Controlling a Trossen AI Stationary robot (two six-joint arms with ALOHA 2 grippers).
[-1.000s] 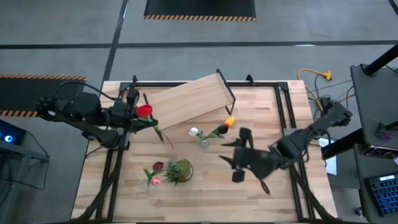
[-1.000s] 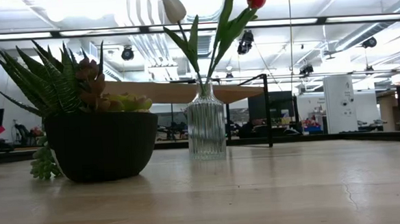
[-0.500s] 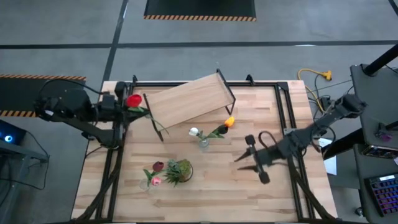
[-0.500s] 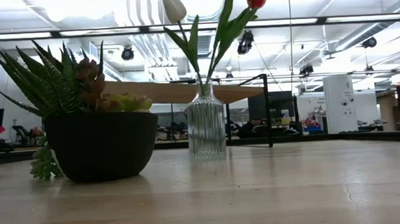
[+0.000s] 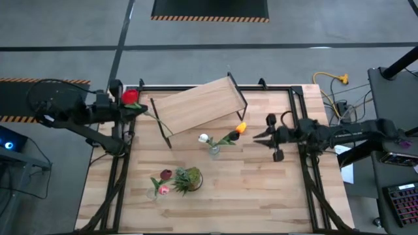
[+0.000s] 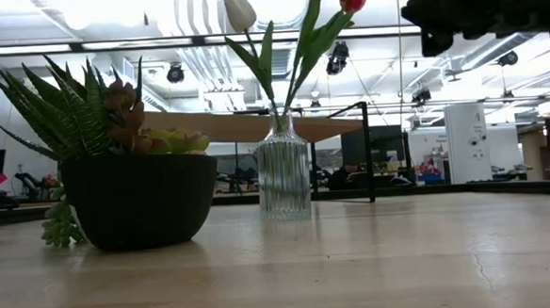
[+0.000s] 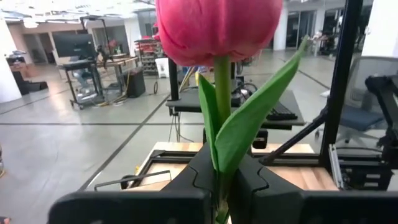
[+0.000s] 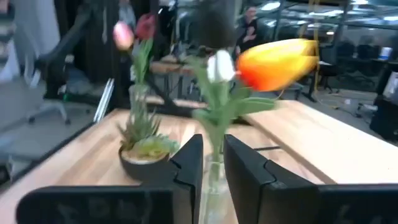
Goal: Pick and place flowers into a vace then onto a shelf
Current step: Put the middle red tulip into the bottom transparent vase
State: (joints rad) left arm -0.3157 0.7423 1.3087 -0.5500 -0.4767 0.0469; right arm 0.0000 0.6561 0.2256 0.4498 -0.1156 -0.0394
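**Red tulip in hand, vase three stems full**

Your left gripper (image 5: 117, 109) was clamped on the stalk of a red tulip (image 5: 130, 96), carried up off the table at its far-left corner, near one end of the shelf (image 5: 199, 106). In the left wrist view the dark fingers (image 7: 205, 171) pinched the green stalk with the bloom (image 7: 217, 25) upright above them.

Your right gripper (image 5: 271, 137) hung over the right side of the table, aimed at the glass vase (image 5: 214, 150); its jaws stood narrow with nothing between them.

The vase stood mid-table in front of the shelf, holding a white tulip (image 5: 204, 138), a black one and an orange one (image 5: 241, 128). A second small vase (image 5: 154, 191) with pink and maroon flowers (image 5: 164, 182) sat beside a potted spiky plant (image 5: 187, 178).

You looked to be mid-carry. The next move, as I judge it, called for swinging the stem over the vase mouth and lowering it without knocking the three stems already in.

The table (image 5: 261, 196) was pale butcher-block wood on a black frame. Beyond it lay an open workshop with grey floor, ceiling lights and desks; a person (image 8: 249, 25) showed far off.
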